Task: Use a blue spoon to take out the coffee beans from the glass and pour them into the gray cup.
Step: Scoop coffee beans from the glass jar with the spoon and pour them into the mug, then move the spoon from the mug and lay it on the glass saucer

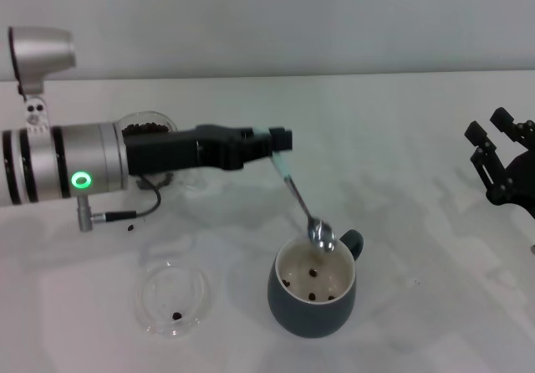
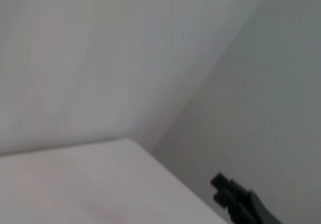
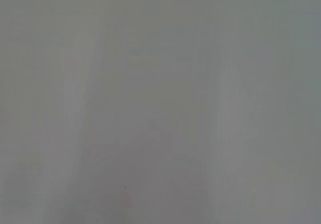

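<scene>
In the head view my left gripper (image 1: 277,144) is shut on the pale blue handle of the blue spoon (image 1: 301,200). The spoon slants down, and its silver bowl hangs tipped just over the far rim of the gray cup (image 1: 313,300). A few coffee beans (image 1: 313,273) lie on the cup's cream-white bottom. The glass (image 1: 149,129) with dark beans stands behind my left arm, mostly hidden by it. My right gripper (image 1: 501,151) is parked at the far right, its fingers spread open; it also shows in the left wrist view (image 2: 235,199).
A flat clear glass saucer (image 1: 172,298) with one stray bean lies left of the gray cup. Another loose bean (image 1: 129,227) lies on the white table under my left arm. The right wrist view shows only blank grey surface.
</scene>
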Robot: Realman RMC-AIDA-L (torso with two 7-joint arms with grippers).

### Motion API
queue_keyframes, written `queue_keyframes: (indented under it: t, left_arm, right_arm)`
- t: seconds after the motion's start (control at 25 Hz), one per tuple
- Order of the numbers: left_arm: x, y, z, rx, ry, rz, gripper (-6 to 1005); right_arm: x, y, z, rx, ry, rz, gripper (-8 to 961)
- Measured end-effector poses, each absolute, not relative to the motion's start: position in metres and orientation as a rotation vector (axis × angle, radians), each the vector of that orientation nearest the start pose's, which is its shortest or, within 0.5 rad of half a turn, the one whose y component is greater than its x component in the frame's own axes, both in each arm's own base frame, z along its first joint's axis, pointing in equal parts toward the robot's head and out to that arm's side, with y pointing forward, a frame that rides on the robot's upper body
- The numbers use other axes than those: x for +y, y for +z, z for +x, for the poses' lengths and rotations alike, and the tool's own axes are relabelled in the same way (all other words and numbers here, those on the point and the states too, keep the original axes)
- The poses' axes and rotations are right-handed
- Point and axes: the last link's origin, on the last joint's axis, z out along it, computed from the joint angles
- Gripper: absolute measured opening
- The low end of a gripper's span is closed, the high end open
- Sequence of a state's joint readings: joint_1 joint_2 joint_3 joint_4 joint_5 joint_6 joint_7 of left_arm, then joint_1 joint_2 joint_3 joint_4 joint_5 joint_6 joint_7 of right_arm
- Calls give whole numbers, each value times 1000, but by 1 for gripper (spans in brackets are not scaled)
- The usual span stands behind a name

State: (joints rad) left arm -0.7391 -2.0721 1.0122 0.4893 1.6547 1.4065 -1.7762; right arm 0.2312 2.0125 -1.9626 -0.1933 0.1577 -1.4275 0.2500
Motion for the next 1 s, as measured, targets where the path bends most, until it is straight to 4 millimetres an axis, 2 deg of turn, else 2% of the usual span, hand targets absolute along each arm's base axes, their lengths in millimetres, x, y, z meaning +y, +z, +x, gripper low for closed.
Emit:
queue_keyframes:
  t: [0.16,0.28,0.56,0.76,1.0]
  left_arm:
    - [374,-32,-174,-1087,-984,-2732,137]
    - [372,-21,-185,-1150,-1020,-2678,137]
    - [360,5,-231,-1330,-1083,-2484,138]
    - [341,23,-269,-1426,-1118,-2331,137]
    - [317,28,-301,-1519,-1122,-2203,137]
  right_arm:
    - [263,2,340,334,801,-1803,366]
    - [264,1,339,333,801,-1806,366]
    - [264,1,339,331,801,-1808,366]
    - [266,3,339,329,803,-1801,366]
    - [267,3,338,328,805,-1800,366]
